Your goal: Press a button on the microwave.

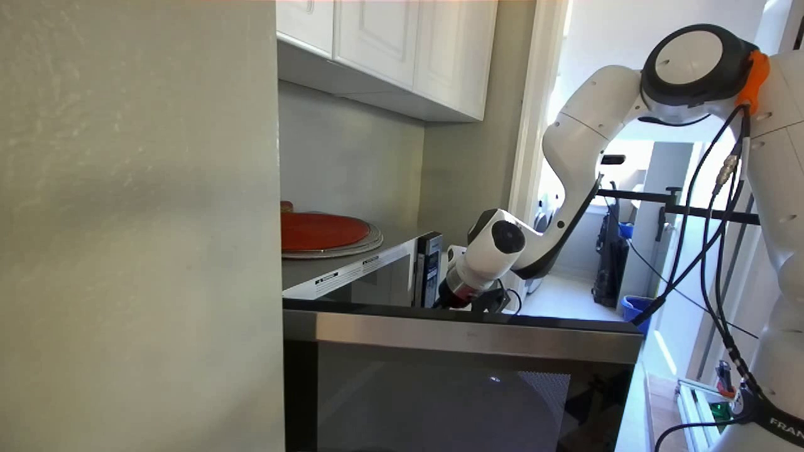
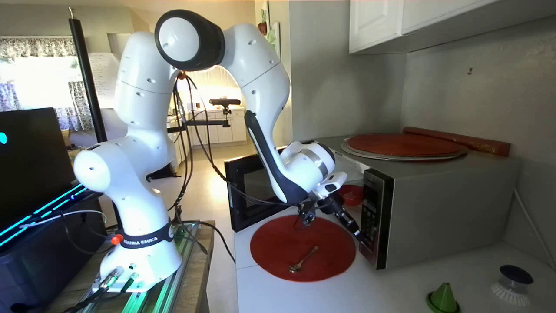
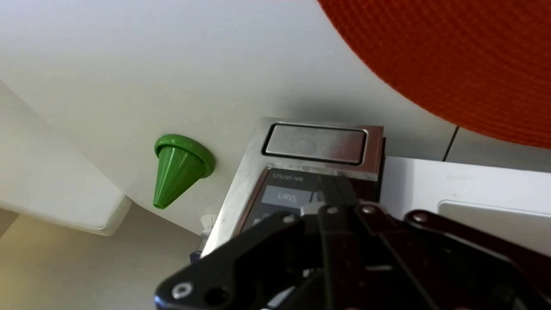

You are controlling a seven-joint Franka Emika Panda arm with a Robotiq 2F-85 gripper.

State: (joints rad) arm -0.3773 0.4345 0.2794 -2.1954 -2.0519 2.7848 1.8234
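While the door (image 2: 256,187) of the microwave (image 2: 451,208) is swung open, the hand (image 3: 338,191), closed narrow, is positioned at the keypad (image 3: 286,196); contact cannot be told.

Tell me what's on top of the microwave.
On the microwave: a round red mat over paler layers, with a long red-brown object beside them. The mat hides most of those layers; the casing directly beneath is covered.

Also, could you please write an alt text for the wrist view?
A closed black gripper reaches over the control panel of a silver microwave, its tip near the Start button; contact is unclear. On the white counter, a green cone stands at left and part of a red mat shows at upper right.
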